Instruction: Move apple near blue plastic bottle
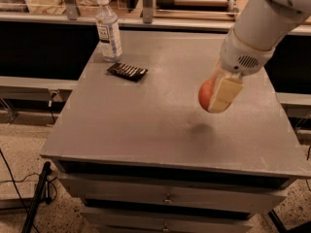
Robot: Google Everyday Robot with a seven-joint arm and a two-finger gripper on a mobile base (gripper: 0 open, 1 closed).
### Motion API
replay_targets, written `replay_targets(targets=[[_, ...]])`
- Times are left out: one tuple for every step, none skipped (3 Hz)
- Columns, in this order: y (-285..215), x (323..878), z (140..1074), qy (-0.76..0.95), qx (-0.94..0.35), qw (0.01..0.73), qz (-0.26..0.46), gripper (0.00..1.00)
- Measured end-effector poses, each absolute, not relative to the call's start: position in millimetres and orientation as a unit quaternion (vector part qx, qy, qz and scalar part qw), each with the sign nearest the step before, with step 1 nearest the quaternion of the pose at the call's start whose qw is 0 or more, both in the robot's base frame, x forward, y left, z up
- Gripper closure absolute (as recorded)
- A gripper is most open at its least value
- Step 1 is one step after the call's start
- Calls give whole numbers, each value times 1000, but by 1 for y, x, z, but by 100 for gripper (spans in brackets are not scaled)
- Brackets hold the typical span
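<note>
The red-orange apple [206,93] is held in my gripper [217,95] and hangs clear above the grey table [146,110], with its shadow on the surface below. The gripper's pale finger [225,93] covers the apple's right side, and the white arm comes down from the upper right. The clear plastic bottle [108,29] with a white cap and white-bluish label stands upright at the table's far left corner, well away from the apple.
A flat dark ridged packet [127,71] lies just in front of the bottle. The table has drawers [165,198] below its front edge. A counter with metal posts [146,4] runs behind the table. Cables lie on the floor at the lower left [19,178].
</note>
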State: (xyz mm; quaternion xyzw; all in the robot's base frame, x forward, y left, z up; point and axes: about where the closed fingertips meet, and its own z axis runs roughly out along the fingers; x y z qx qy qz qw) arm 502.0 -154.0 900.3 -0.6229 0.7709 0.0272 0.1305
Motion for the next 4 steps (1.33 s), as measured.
replay_targets(targets=[[-147, 536, 939, 767, -619, 169, 10, 100], [-123, 572, 967, 754, -620, 216, 9, 100], [-93, 599, 988, 728, -635, 259, -11, 100], [-93, 600, 988, 728, -635, 259, -11, 100]])
